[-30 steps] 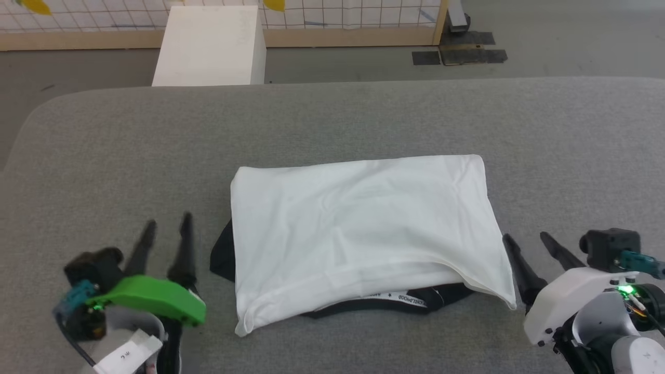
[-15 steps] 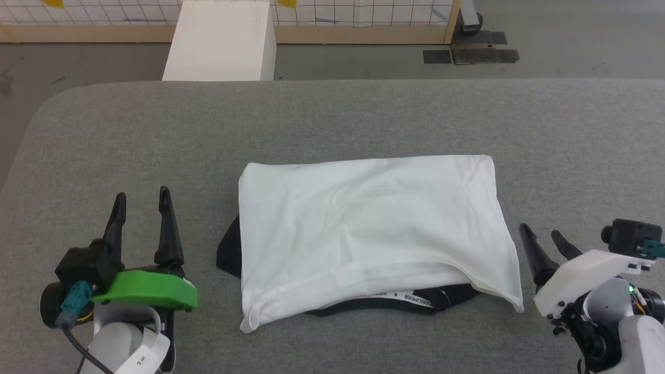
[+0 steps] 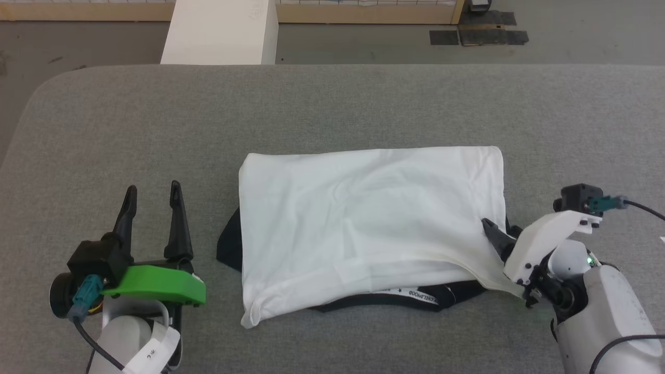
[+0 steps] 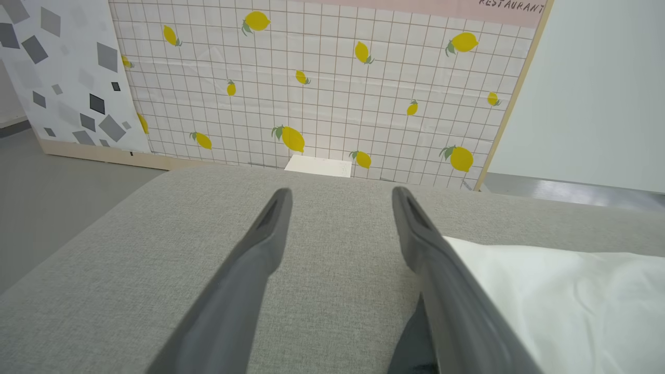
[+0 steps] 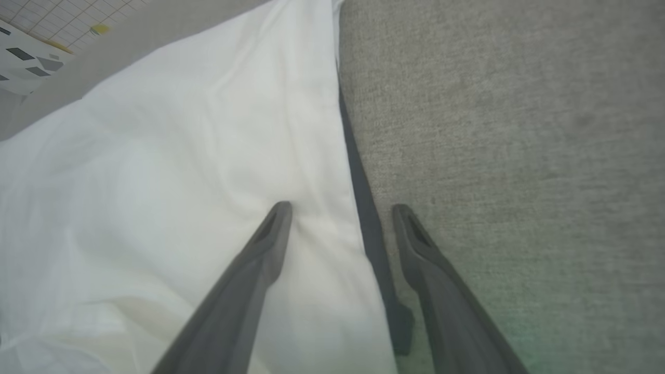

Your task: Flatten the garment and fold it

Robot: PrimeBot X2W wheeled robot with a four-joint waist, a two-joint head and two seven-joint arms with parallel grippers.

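The garment (image 3: 371, 218) is laid out around the middle of the grey padded surface (image 3: 332, 104). It's already brought down to a fairly tidy white rectangle, with a black sleeve bit (image 3: 228, 249) poking out at its left side. Some black trim (image 3: 457, 293) with a lettered strip is peeking from under the near edge. Flattening looks done and at least one fold seems made, so the step in hand is probably a further fold, or a tidy-up of the loose near-right corner.

The right gripper (image 5: 343, 209) is held spread wide over the garment's right edge by that corner, with nothing gripped. One finger is poised over the white cloth and the other over bare grey surface, and a dark under-layer is seen between them. The left gripper (image 3: 153, 186) is parked just beside the left side, also spread wide and empty, clear of the cloth.

For the next move, the right edge would need to be straddled lower with one finger slid underneath, so every layer gets pinched and not just the top sheet. The left side likely has to be picked up to match, or the fold gets skewed.

Hard to make out: how many layers are stacked, whether the right fingertips are touching cloth, and what the lettering says. In the head view one right finger is covered by the wrist's own white housing.
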